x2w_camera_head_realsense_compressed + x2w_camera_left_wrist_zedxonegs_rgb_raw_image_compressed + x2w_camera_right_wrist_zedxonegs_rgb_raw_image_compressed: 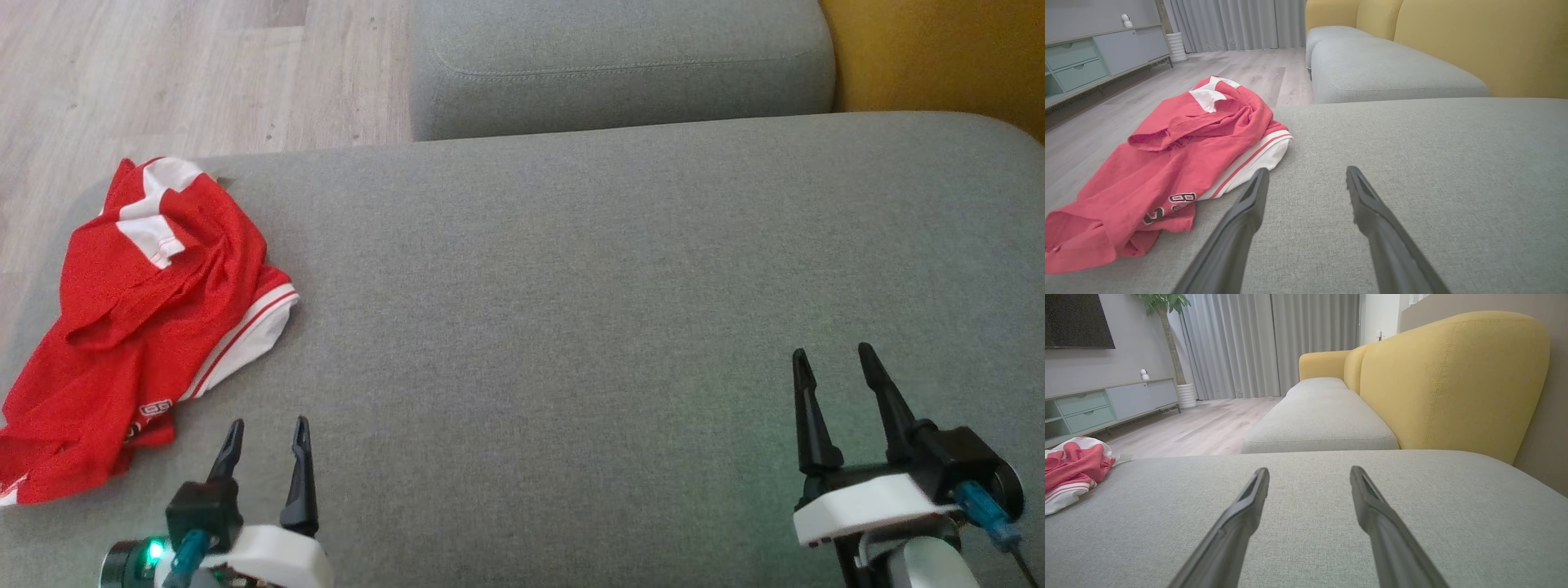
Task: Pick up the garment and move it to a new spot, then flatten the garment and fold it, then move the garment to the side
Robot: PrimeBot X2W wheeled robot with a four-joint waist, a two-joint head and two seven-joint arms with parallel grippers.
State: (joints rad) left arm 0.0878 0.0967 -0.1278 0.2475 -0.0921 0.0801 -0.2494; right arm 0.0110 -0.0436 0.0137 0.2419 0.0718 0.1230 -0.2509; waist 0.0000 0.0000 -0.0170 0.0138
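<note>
1. The left gripper (269,422) is seen at the lower left of the head view. Its two long dark fingers are spread wide and nothing is held between them. A small green light (153,551) is lit on its base.
2. The right gripper (832,351) is held just as wide at the lower right. It is empty and hangs over bare upholstery.
3. Both are poised over a grey seat cushion (571,286) with rounded corners, covered in a finely woven, faintly flecked fabric.
4. The garment (147,327) lies crumpled at the cushion's left end, close to its edge. It is near the left gripper, ahead of it and to its left, but is not touched by it, and it is well apart from the right gripper.
5. The garment is made of a red, mesh-like knit. White panels are set near its top, and a white hem band is crossed by a thin red stripe.
6. Black characters outlined in white are printed near its lower fold. One may be an "8"; the rest are tucked under and cannot be read.
7. Further out, a second grey cushion (620,65) with a stitched seam is set against the first. It is backed by a padded mustard-yellow backrest (1453,375).
8. A pale wood-plank floor (163,73) is seen beyond the cushion. A low cabinet (1094,53) with pale green drawers and pleated grey curtains (1274,343) stand at the far side.
</note>
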